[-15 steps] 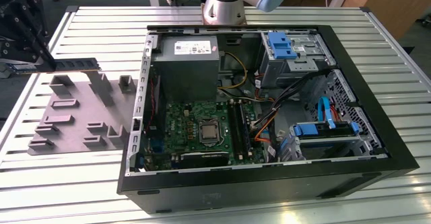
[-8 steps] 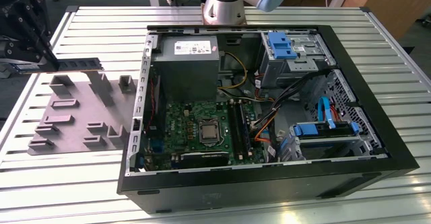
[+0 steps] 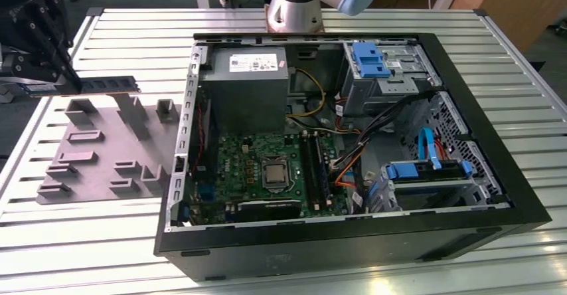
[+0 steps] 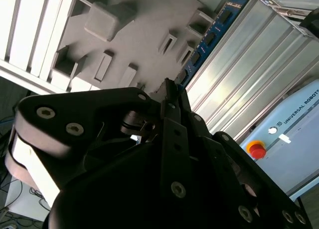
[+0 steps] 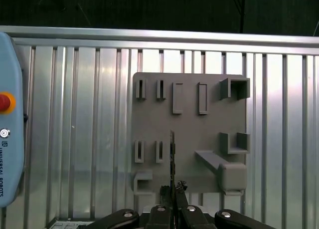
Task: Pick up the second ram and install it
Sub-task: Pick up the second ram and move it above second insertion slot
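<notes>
First wrist view: tool (image 5: 173,190) pinches the second ram (image 5: 172,151) edge-on.

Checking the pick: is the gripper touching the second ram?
Touching. In the first wrist view the second ram sits edge-on, clamped in the gripper.

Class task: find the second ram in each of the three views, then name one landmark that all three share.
Exterior view: the second ram juts from the gripper at the exterior view's far left, above the grey fixture plate.
Second wrist view: the second ram is a blue strip running out beyond the gripper along the plate's edge.
First wrist view: the second ram is edge-on, a thin dark line over the plate.
Shared landmark: the grey fixture plate.
</notes>
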`<control>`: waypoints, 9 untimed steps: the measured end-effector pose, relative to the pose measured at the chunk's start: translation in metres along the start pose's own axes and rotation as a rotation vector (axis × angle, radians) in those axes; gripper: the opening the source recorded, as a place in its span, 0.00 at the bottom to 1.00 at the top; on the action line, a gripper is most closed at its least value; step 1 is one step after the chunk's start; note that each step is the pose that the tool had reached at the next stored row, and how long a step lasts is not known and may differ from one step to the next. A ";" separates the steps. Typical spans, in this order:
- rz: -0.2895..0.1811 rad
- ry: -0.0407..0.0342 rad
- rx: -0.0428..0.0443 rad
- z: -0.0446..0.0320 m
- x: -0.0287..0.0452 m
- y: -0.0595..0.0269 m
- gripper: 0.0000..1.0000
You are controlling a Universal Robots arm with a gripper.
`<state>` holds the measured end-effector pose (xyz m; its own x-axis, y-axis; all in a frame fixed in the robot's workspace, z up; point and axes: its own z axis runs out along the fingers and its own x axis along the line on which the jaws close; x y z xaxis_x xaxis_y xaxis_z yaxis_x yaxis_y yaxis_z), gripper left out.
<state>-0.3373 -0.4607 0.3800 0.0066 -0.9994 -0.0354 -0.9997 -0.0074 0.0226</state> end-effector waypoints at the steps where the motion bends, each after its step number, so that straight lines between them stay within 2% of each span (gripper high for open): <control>1: 0.000 0.0001 -0.0001 -0.0001 0.0000 -0.0006 0.14; 9: 0.000 0.0000 0.0000 -0.0001 0.0000 -0.0054 0.14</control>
<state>-0.3320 -0.4607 0.3800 0.0061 -0.9994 -0.0353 -0.9997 -0.0069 0.0226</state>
